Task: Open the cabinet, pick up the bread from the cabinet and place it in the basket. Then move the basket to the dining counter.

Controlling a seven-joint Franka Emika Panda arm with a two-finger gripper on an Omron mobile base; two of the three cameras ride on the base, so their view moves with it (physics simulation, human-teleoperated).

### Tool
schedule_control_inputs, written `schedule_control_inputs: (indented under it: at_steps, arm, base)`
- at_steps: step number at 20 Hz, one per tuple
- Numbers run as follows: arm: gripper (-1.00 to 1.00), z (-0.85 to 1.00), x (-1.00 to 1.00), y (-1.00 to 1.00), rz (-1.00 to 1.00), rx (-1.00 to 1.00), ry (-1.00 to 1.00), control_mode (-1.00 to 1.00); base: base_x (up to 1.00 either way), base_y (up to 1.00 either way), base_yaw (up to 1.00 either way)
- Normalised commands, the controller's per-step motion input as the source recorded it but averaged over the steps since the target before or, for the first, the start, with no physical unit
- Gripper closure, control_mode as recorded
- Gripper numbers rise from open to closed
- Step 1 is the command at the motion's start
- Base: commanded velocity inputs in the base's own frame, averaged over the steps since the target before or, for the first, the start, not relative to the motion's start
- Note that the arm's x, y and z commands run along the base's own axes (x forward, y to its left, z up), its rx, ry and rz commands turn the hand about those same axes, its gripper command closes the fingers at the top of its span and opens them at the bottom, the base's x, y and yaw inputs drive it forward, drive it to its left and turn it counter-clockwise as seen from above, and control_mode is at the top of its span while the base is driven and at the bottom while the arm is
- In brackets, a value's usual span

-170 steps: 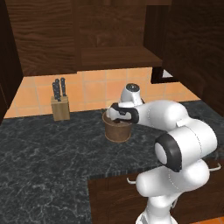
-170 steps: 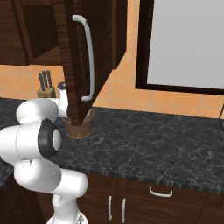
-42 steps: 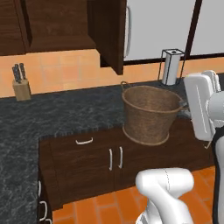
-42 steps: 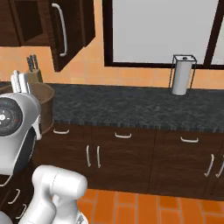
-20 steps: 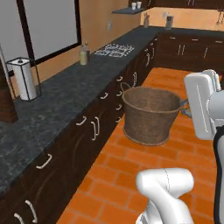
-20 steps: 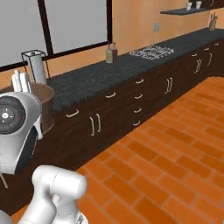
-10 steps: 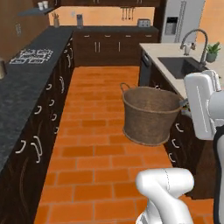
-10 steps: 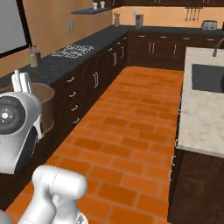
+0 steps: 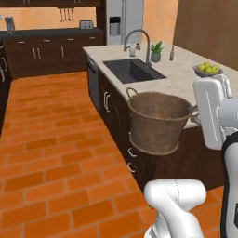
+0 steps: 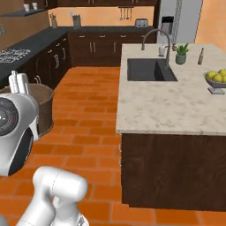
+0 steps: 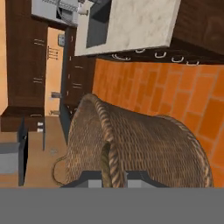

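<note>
The round brown woven basket hangs in the air above the brick floor, close to the near corner of the dining counter. My gripper is shut on the basket's rim at its right side. In the hand view the dark fingertips pinch the braided rim of the basket, which lies tilted across the picture, with the pale stone counter top beyond. In the right base view the basket peeks out behind the arm, left of the counter. The bread is hidden and the cabinet is out of view.
The counter carries a dark sink with a curved faucet, a small plant and a grey bowl of yellow-green fruit. Dark cupboards and a steel fridge line the far wall. Orange brick floor lies open to the left.
The whole picture has swung as the base turned; the pale-topped counter now stands right beside the basket. The basket stays in my grip at the same place relative to the arm.
</note>
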Motion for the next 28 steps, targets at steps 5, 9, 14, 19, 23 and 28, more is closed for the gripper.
schedule_control_inputs:
  at_steps: [5,9,14,19,23,28]
  arm:
    - [1.00,0.00,0.00,0.00,0.00,0.00,0.00,1.00]
    - [1.00,0.00,0.00,0.00,0.00,0.00,0.00,1.00]
    - [1.00,0.00,0.00,0.00,0.00,0.00,0.00,1.00]
    - [1.00,0.00,0.00,0.00,0.00,0.00,0.00,1.00]
    - [1.00,0.00,0.00,0.00,0.00,0.00,0.00,1.00]
    - [1.00,0.00,0.00,0.00,0.00,0.00,0.00,1.00]
  base:
    - [0.28,-1.00,-0.24]
    - [0.52,-1.00,-0.15]
    - [0.65,-1.00,-0.10]
    - [0.59,-1.00,0.01]
    - [0.47,-1.00,0.03]
    - [0.59,-0.96,0.07]
